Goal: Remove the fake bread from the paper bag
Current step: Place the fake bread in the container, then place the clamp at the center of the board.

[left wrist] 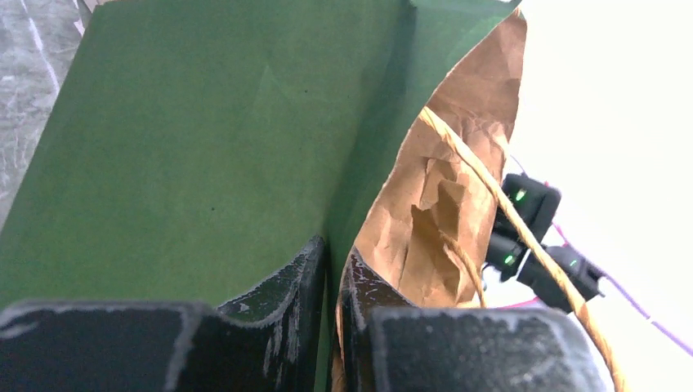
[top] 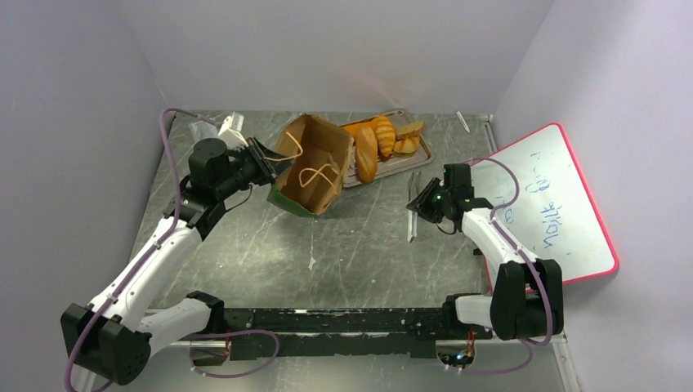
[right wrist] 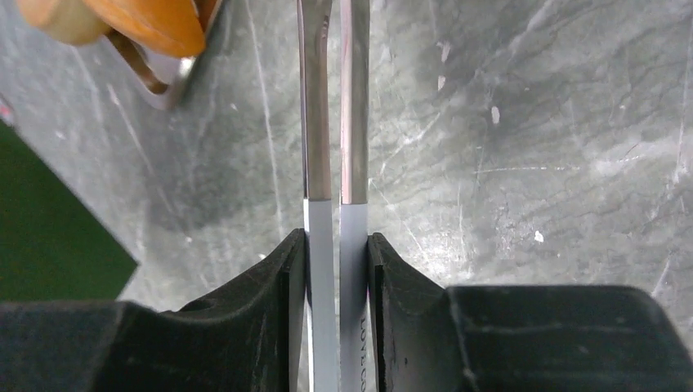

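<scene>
The dark green paper bag (top: 315, 167) is tilted at the back centre, with its brown inside and tan cord handles facing up. My left gripper (top: 268, 166) is shut on the bag's left wall. In the left wrist view the fingers (left wrist: 335, 278) pinch that wall between green outside (left wrist: 204, 139) and brown inside (left wrist: 433, 204). The fake bread (top: 376, 143), several orange-golden pieces, lies on the grey metal tray (top: 400, 165) right of the bag. My right gripper (top: 420, 206) is shut on metal tongs (right wrist: 335, 122) with grey handles. No bread shows inside the bag.
A whiteboard with a red rim (top: 547, 204) lies at the right. A white object (top: 230, 126) sits at the back left and a thin stick (top: 462, 121) at the back right. In the right wrist view the tray's corner (right wrist: 176, 90) and a bread piece (right wrist: 139, 20) are ahead to the left.
</scene>
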